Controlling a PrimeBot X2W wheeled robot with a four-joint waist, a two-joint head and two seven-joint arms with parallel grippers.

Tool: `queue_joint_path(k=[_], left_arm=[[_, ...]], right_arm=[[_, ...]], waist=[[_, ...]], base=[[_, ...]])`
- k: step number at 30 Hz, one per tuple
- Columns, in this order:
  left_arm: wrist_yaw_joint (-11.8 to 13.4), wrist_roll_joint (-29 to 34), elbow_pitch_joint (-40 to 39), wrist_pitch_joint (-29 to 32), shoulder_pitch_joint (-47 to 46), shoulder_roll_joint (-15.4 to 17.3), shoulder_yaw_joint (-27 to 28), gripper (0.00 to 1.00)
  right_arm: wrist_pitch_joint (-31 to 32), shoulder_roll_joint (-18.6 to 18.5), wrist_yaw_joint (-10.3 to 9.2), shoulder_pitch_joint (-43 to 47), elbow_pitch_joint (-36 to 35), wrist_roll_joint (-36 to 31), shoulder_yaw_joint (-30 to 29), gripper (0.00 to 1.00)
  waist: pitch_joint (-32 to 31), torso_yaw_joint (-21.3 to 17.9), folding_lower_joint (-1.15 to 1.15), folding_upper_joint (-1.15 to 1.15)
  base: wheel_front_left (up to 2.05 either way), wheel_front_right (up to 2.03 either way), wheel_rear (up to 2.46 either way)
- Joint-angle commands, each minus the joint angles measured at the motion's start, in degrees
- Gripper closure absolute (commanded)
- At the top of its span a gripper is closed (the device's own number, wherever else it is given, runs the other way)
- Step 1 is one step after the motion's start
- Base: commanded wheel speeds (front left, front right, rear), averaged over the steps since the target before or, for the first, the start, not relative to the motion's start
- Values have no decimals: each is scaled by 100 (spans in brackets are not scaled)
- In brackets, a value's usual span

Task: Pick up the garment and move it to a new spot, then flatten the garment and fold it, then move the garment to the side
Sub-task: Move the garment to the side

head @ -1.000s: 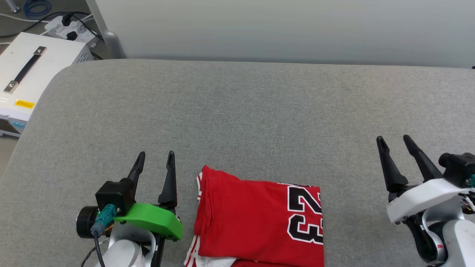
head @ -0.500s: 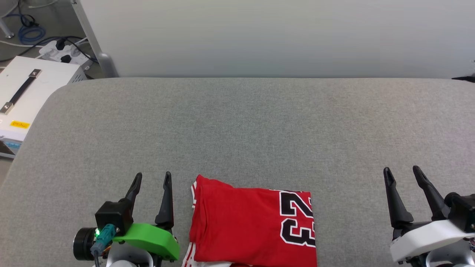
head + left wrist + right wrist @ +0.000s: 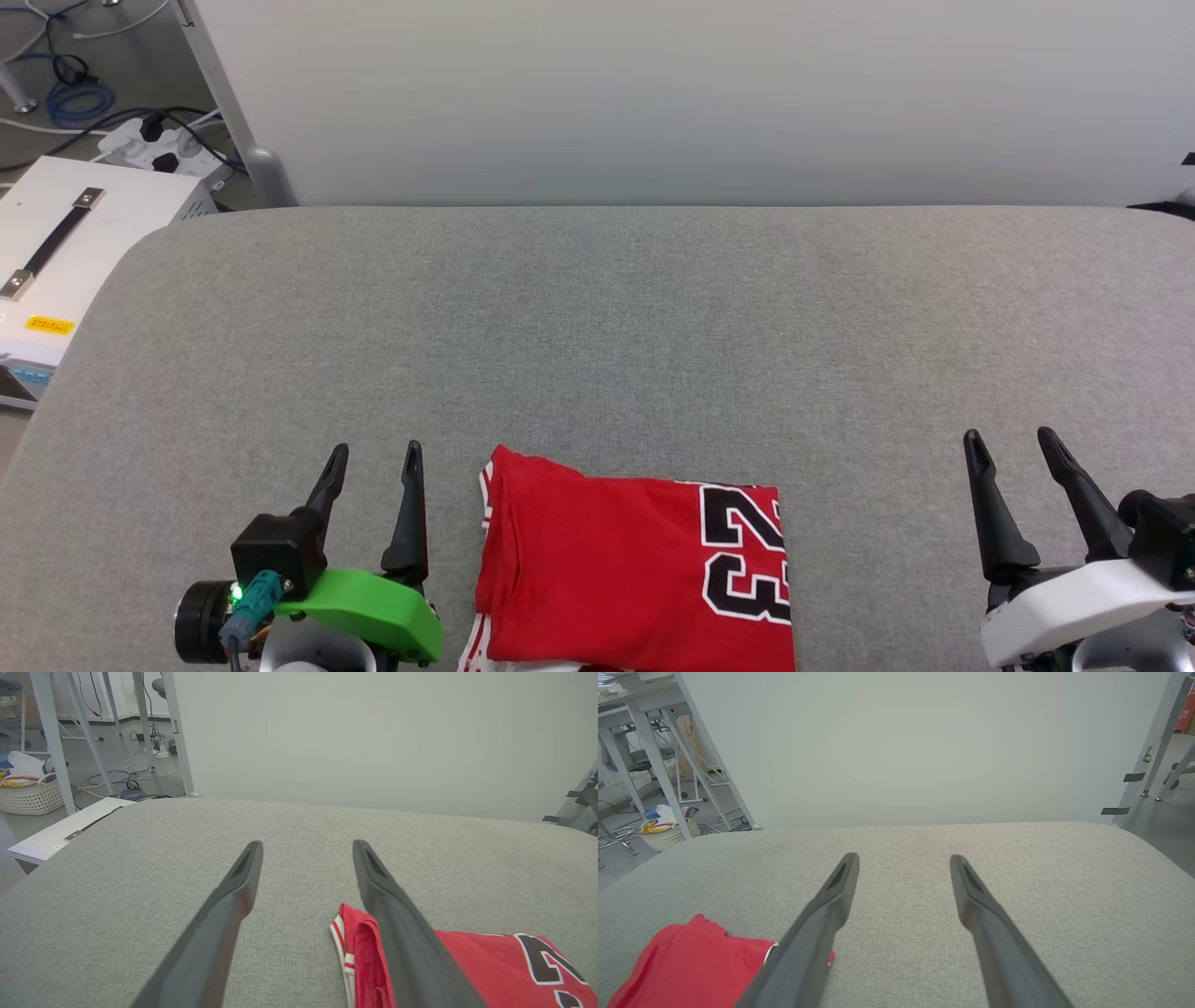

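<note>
The garment [image 3: 616,569], a red jersey folded into a compact rectangle with a black "23" on its right part, lies on the grey table [image 3: 607,327] at the near edge, centre. My left gripper [image 3: 375,455] stands open just left of it, apart from the cloth, nothing between its fingers. My right gripper [image 3: 1011,441] is open well to the right, also empty. In the left wrist view the garment [image 3: 476,966] sits at lower right behind the right finger of the left gripper [image 3: 306,845]. The right wrist view has the garment [image 3: 691,966] lower left of the right gripper [image 3: 903,858].
A pale wall panel [image 3: 700,93] stands behind the table's far edge. A white box with a black handle [image 3: 56,243], a power strip and cables [image 3: 154,145] sit off the table's left. A woven basket [image 3: 30,795] and metal frame legs stand on the floor.
The head camera has tilted, so the whole picture has slid down. Both grippers stay open beside the folded garment, which has not moved on the table.
</note>
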Motion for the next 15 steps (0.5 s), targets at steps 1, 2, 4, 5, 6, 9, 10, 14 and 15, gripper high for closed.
queue_joint_path(k=[1, 2, 4, 5, 6, 9, 10, 14, 15], left_arm=[[-7, -39, 0, -13, -46, 17, 19, 0], [-11, -41, 3, -15, -59, 11, 27, 0], [-21, -36, 3, -20, -106, -14, 51, 0], [-27, -33, 1, -22, -130, -25, 66, 0], [-39, -28, 0, -25, -163, -41, 81, 0], [-73, 10, 1, -31, -260, -78, 121, 0], [-85, 32, -1, -33, -307, -103, 135, 0], [-142, 112, -6, -39, -437, -213, 192, 0], [-161, 137, -13, -39, -464, -244, 204, 0]], right_arm=[[49, 22, 1, 72, -18, -7, -36, 0], [95, 15, 1, 80, -1, 14, -45, 0], [204, -12, 1, 101, 45, 125, -106, 0], [262, -25, 1, 106, 80, 185, -150, 0], [348, -47, 1, 109, 136, 310, -199, 0], [694, -161, 1, 126, 367, 735, -329, 0], [885, -217, 1, 134, 450, 943, -336, 0], [1579, -531, 1, 101, 788, 1568, -280, 0], [1746, -578, 1, 91, 853, 1715, -237, 0]], waist=[[5, 5, 0, 0], [10, 9, 0, 0], [50, 38, 0, 0], [70, 50, 0, 0], [99, 75, 0, 0], [189, 168, 0, 0], [234, 221, 0, 0], [396, 408, 0, 0], [432, 453, 0, 0]], base=[[0, 0, 0], [0, 0, 0], [0, 0, 0], [0, 0, 0], [0, 0, 0], [0, 0, 0], [0, 0, 0], [0, 0, 0], [0, 0, 0]])
